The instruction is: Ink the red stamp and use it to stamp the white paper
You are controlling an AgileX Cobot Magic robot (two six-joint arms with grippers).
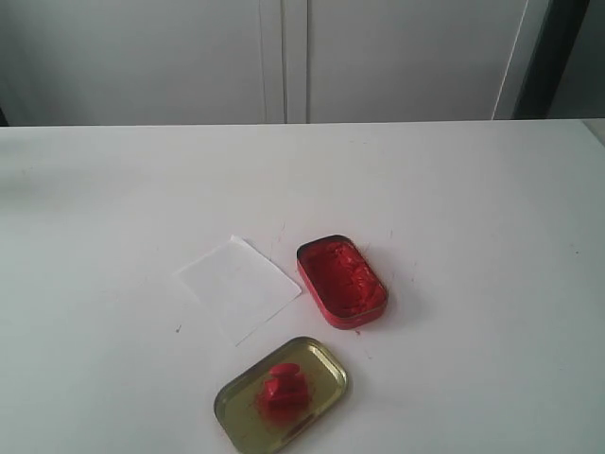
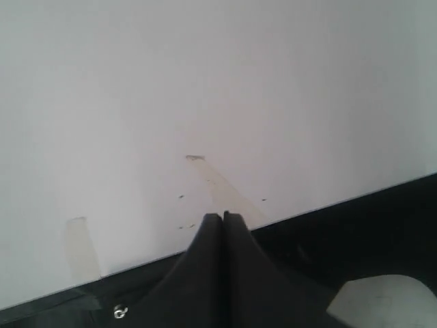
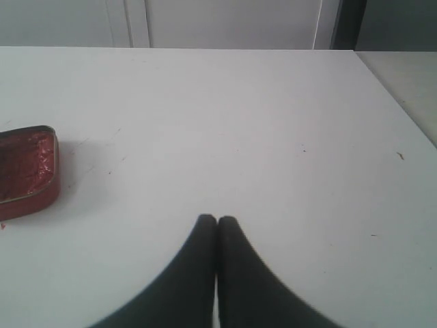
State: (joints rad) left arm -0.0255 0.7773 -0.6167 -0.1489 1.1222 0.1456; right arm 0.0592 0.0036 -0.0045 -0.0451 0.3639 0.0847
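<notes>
The red stamp [image 1: 284, 386] lies in the gold tin lid [image 1: 321, 359] near the front of the white table. The white paper [image 1: 238, 287] lies flat just behind the lid, to the left of the red ink tin [image 1: 340, 280]. That ink tin [image 3: 26, 172] also shows at the edge of the right wrist view. Neither arm appears in the exterior view. My left gripper [image 2: 222, 216] is shut and empty over the table's edge. My right gripper [image 3: 217, 220] is shut and empty above bare tabletop, apart from the ink tin.
Pale tape strips [image 2: 218, 188] mark the tabletop near its edge in the left wrist view, with dark floor below. Grey cabinet doors [image 1: 284, 57] stand behind the table. The table's right edge [image 3: 396, 96] runs near the right gripper's side.
</notes>
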